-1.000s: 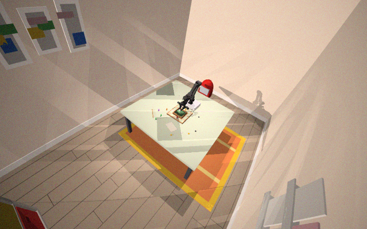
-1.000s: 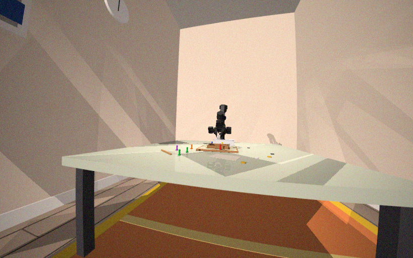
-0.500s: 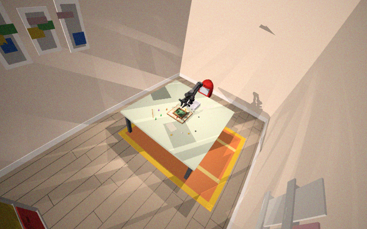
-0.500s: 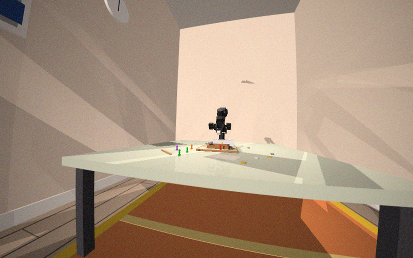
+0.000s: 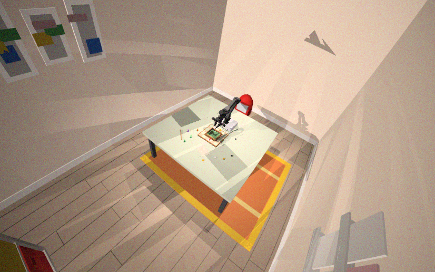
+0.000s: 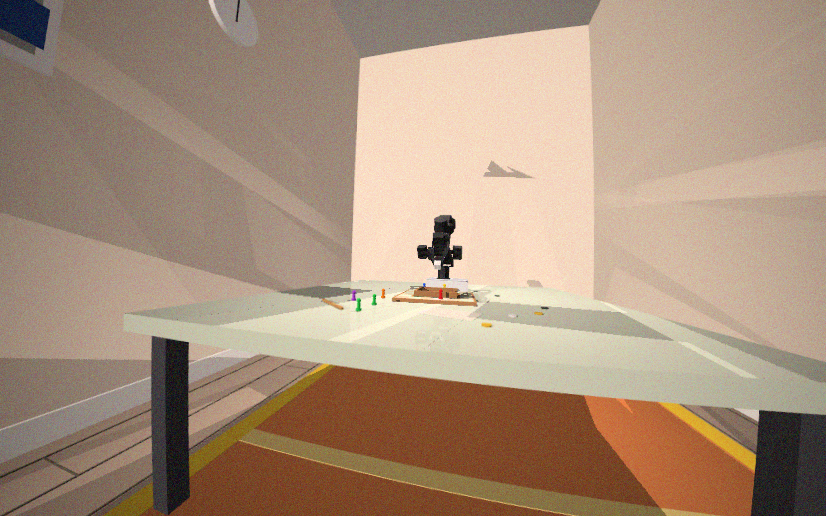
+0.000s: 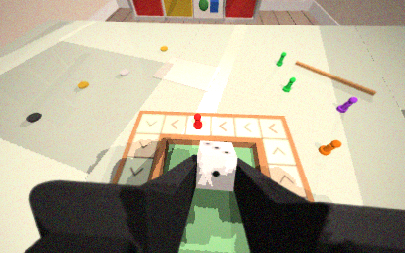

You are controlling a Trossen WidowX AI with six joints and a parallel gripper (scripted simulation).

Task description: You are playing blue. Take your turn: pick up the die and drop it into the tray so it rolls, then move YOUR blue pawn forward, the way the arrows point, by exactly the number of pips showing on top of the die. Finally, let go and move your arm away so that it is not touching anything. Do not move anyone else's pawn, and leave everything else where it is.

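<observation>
My gripper (image 7: pixel 215 162) (image 5: pixel 216 125) is shut on the white die (image 7: pixel 216 167) (image 6: pixel 437 264) and holds it above the tray (image 7: pixel 258 158) (image 6: pixel 426 292), which has a green floor and brown walls. One pip shows on the die's face toward the wrist camera. The tray sits inside the board (image 7: pixel 278 151) (image 5: pixel 202 134), a ring of squares with arrows. The blue pawn (image 6: pixel 424 285) shows as a small spot behind the tray in the exterior view; its square cannot be read. It is not visible in the wrist view.
A red pawn (image 7: pixel 198 122) (image 6: pixel 440 294) stands on the board's far row. A yellow pawn (image 6: pixel 444 286) is behind the tray. Orange (image 7: pixel 330 147), purple (image 7: pixel 347 105) and two green pawns (image 7: pixel 289 84) (image 7: pixel 281 59), a stick (image 7: pixel 335 77) and several discs lie or stand off the board.
</observation>
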